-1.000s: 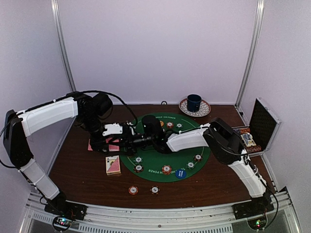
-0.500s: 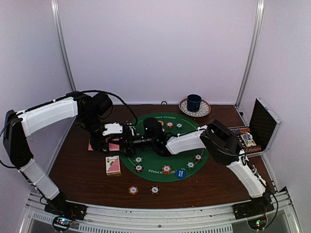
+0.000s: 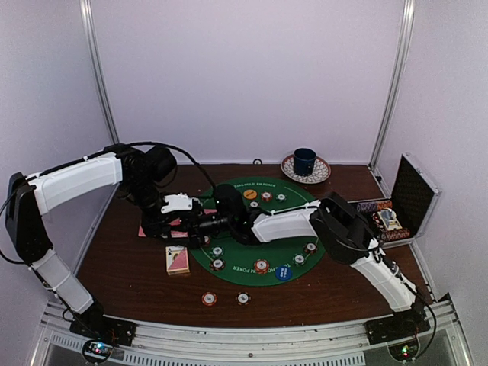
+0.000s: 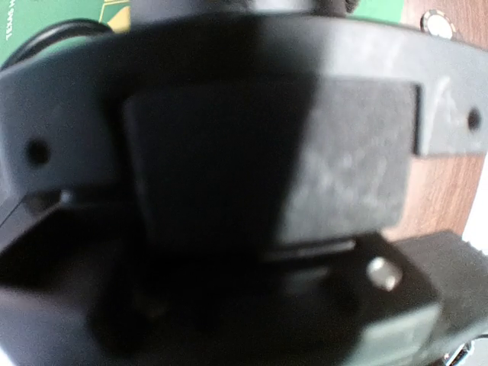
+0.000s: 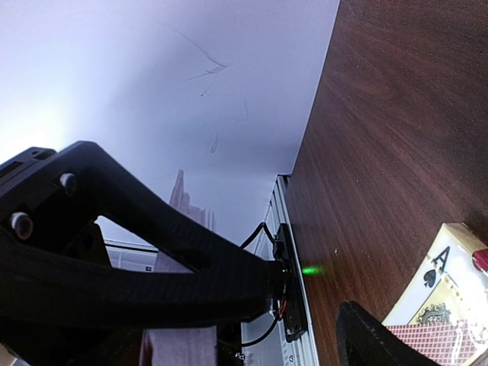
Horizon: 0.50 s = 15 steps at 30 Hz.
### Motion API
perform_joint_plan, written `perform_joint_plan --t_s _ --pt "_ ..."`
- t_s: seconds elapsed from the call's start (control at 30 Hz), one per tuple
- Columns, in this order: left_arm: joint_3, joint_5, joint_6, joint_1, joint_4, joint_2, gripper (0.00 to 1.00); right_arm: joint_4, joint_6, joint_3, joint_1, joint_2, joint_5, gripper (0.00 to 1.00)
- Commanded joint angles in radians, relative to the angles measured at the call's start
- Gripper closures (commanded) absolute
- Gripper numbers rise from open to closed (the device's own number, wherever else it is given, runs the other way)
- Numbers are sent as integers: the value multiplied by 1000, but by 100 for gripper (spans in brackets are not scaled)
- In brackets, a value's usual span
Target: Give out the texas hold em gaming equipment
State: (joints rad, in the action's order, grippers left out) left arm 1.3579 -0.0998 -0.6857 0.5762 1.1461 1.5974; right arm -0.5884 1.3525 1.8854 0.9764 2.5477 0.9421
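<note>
Chips (image 3: 261, 266), cards and buttons sit on or around the round green mat (image 3: 267, 236), which fills mid-table (image 3: 122, 282). The wood left of and nearer than the mat is mostly bare. The open case (image 3: 412, 200) hugs the table edge right of the mat, and the mug (image 3: 305, 161) is behind the mat by the back wall.

Left gripper (image 3: 194, 227) and right gripper (image 3: 216, 223) are nose to nose over the mat's left rim. The left wrist view is blocked by black housing, so I cannot tell the grip state of either.

- **Card deck** (image 3: 178, 259): just off the mat's near-left edge, ace of spades showing.
- **Pink cards** (image 3: 147, 229): flat on the wood left of the mat.
- **Blue button** (image 3: 284, 273): on the mat's near rim.
- **Orange button** (image 3: 250, 194): far side of the mat.
- **Chips:** striped-edge, red and green, ringing the mat. Two lie off it on the near side.
</note>
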Motion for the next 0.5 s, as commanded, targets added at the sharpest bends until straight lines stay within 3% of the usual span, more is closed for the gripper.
perform_joint_plan --t_s 0.0,0.47 --pt "15 -6 1 2 -5 3 100 118 -92 41 5 15 -3 22" --pt "18 -1 1 2 0 -2 100 99 -115 -115 -29 -65 -38 27"
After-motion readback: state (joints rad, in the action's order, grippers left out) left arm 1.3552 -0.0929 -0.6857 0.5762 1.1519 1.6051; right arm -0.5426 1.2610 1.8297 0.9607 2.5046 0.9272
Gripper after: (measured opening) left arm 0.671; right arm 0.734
